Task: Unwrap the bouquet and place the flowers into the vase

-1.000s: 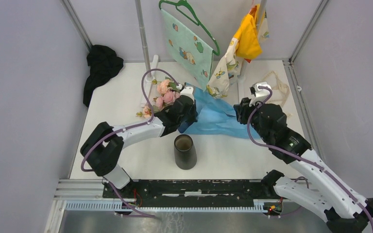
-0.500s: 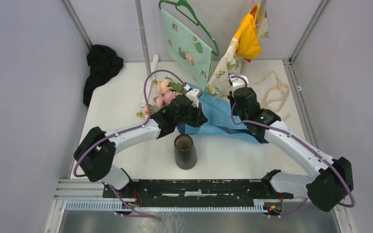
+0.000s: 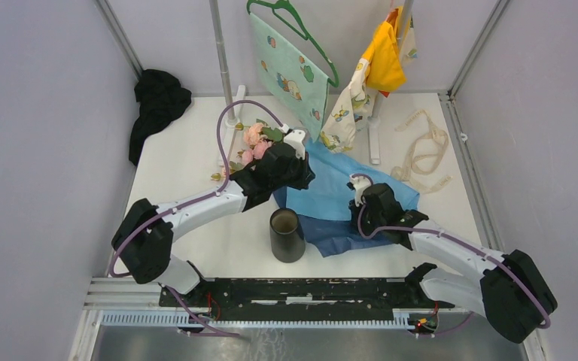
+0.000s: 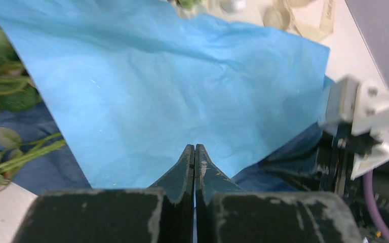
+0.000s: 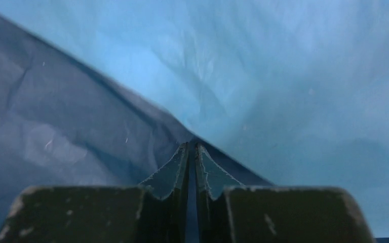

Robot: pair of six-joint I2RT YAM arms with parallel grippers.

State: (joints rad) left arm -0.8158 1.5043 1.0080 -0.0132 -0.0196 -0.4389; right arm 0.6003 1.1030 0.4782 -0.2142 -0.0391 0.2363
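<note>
L jaws shut at blue wrap (image 4: 182, 91) edge; R jaws pinching its fold.

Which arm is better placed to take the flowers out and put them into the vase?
Left. The left end effector is beside the flowers, and the vase stands near it. The right end effector is pinching the wrapping paper, away from the flowers.

Both arms (image 3: 203, 204) show white links, black joints, purple cables (image 3: 226, 139)
</note>
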